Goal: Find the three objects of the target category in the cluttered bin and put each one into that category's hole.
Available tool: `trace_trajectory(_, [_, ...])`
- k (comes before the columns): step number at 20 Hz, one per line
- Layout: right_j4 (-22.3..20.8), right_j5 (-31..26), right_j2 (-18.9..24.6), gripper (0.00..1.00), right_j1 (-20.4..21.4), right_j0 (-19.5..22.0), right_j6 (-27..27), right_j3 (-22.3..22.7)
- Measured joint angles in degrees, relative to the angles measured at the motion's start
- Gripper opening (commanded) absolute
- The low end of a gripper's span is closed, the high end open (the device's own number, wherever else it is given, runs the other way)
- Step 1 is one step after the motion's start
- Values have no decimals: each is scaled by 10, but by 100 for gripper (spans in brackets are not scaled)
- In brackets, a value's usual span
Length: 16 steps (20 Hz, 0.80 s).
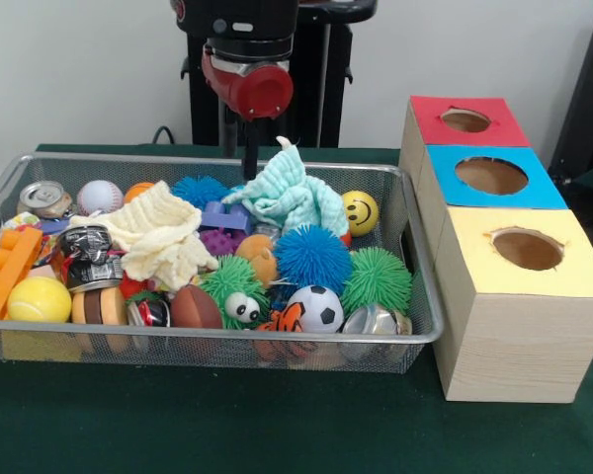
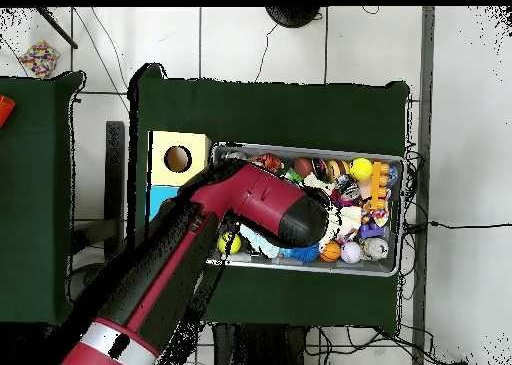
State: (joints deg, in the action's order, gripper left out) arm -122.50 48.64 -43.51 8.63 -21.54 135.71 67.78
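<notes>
Sitting on the green table (image 1: 277, 425), the bin (image 1: 420, 331) is full of toys and takes up the left and middle of the front view. A pale blue cloth (image 1: 295, 197) lies at about 12 o'clock in the bin, near its far wall. A pale yellow cloth (image 1: 163, 237) is at its 9 o'clock side. A blue spiky ball (image 1: 311, 257) sits in the middle, with a green spiky ball (image 1: 378, 279) at its 3 o'clock and a soccer ball (image 1: 319, 308) at its 6 o'clock. A smiley ball (image 1: 361, 212) is beside the blue cloth.

There is a hole (image 1: 465, 120) in each of the three boxes at 3 o'clock from the bin.

The gripper (image 1: 250, 163) hangs over the inside of the bin, just beside the blue cloth. I cannot tell if it is open, but it holds nothing. In the overhead view the red arm (image 2: 250, 206) covers the left part of the bin.
</notes>
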Motion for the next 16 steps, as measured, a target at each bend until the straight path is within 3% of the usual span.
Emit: trace_trajectory(16, [-13, -1, 0, 100, -8, 3, 0, 0])
